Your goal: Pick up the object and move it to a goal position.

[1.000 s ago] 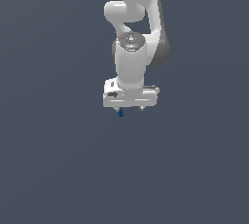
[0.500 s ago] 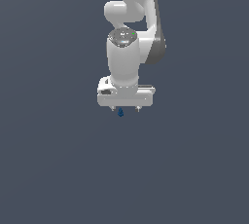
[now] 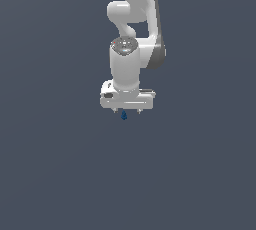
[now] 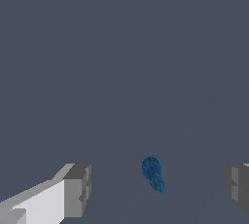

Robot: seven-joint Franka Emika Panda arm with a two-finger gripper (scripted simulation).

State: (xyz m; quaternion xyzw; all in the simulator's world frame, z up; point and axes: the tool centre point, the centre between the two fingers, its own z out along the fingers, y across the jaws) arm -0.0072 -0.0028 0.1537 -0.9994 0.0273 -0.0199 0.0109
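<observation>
The object [image 3: 124,116] is a tiny dark-blue knobbly piece lying on the grey floor just under the white hand. My gripper [image 3: 128,111] hangs right above it, pointing down. In the wrist view the object [image 4: 153,173] lies in the gap between the two grey fingertips [image 4: 77,189], nearer the middle than either pad and touching neither. My gripper [image 4: 156,186] is open, with wide room on both sides of the piece.
Only flat, plain dark-grey ground surrounds the arm in both views. The white arm [image 3: 131,24] rises straight up behind the hand.
The hand has shifted slightly toward the exterior view's left. The blue piece has stayed where it was.
</observation>
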